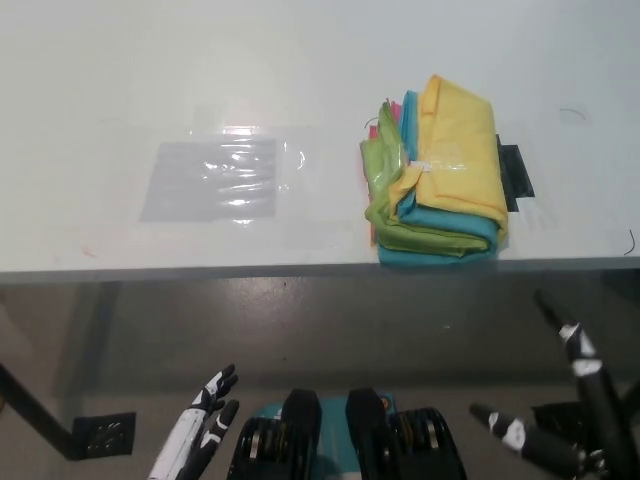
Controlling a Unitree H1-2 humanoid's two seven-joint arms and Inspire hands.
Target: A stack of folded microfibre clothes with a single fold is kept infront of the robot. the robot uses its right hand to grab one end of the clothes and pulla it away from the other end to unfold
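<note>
Black right hand (pixel 570 400) hangs in front of the white desk (pixel 300 90), fingers spread, empty; it might snag several layers of the folded yellow-green-blue microfibre cloth stack (pixel 440 180).

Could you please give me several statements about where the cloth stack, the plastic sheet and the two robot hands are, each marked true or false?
1. The stack of folded cloths lies on the white table near its front edge. True.
2. The cloth on top of the stack is pink. False: the top cloth is yellow, with blue and green ones beneath and only a sliver of pink at the edge.
3. A clear plastic sheet lies on the table to the stack's left in the picture. True.
4. The right robot hand is gripping the stack. False: it is in front of the table edge, apart from the cloths.
5. The left robot hand rests on the plastic sheet. False: it is low at the lower left, off the table.
</note>
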